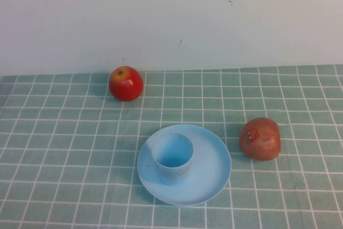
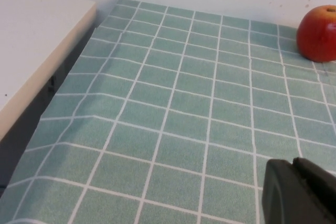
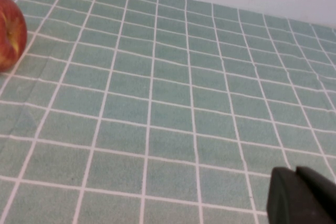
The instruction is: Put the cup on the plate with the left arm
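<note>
The light-blue cup [image 1: 173, 157] stands upright on the round light-blue plate [image 1: 211, 172], toward the plate's left side, at the front middle of the table. Neither arm shows in the high view. My left gripper [image 2: 294, 165] shows only in the left wrist view, shut and empty, over bare green checked cloth. My right gripper [image 3: 296, 171] shows only in the right wrist view, shut and empty, also over bare cloth. Neither the cup nor the plate shows in the wrist views.
A red apple [image 1: 126, 83] sits at the back left, also in the left wrist view [image 2: 317, 32]. A pomegranate with a sticker [image 1: 260, 138] lies right of the plate, also in the right wrist view [image 3: 9, 32]. A white ledge [image 2: 31, 40] borders the cloth's edge.
</note>
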